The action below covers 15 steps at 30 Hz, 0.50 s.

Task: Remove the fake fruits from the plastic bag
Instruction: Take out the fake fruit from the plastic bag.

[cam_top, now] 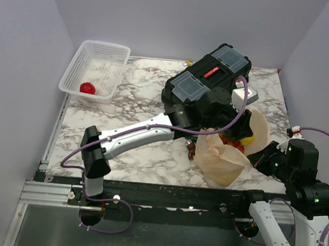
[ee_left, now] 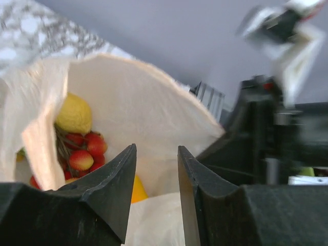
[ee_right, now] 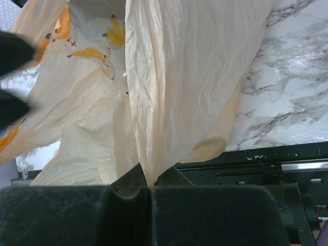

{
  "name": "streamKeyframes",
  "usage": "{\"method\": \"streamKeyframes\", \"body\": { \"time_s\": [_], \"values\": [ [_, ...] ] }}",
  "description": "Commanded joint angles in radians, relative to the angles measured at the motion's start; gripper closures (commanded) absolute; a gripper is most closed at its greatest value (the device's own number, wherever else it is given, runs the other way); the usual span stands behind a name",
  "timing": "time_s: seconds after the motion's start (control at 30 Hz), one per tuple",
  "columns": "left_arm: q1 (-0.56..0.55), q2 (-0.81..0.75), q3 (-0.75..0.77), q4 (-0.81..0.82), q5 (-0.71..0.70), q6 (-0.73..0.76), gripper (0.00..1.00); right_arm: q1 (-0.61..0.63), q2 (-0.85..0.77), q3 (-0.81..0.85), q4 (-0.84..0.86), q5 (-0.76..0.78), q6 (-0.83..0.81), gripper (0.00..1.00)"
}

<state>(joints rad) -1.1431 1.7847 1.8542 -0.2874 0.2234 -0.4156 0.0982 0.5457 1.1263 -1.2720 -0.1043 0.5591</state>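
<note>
Where it slumps at the table's near right, plastic bag [cam_top: 230, 157]: mouth held up by your right gripper [ee_right: 148, 187], clenched on a fold.
White basket [cam_top: 71, 69]: far left, one red fruit [cam_top: 87, 87], seen overhead only.
Left gripper [ee_left: 156, 148]: jaws parted, empty, at the bag's mouth.
Berry cluster [ee_left: 84, 148], yellow fruit [ee_left: 74, 114]: inside the bag, clear only from the left wrist.
Risk: film slipping the pinch and collapsing, or you snagging film instead of fruit.
</note>
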Motion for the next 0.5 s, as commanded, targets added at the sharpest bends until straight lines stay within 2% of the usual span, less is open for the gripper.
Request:
{"method": "streamKeyframes", "body": {
  "time_s": [0.0,0.3,0.47],
  "values": [
    [-0.018,0.123,0.029,-0.046,-0.037,0.021,0.64,-0.003,-0.009,-0.007,0.041,-0.06,0.014,0.99],
    [-0.019,0.223,0.015,-0.056,-0.109,0.014,0.67,-0.002,-0.005,-0.011,0.034,-0.042,0.008,0.99],
    [-0.019,0.247,-0.016,-0.09,-0.091,0.008,0.7,-0.002,-0.012,-0.017,0.026,-0.023,0.014,0.99]
  ]
}}
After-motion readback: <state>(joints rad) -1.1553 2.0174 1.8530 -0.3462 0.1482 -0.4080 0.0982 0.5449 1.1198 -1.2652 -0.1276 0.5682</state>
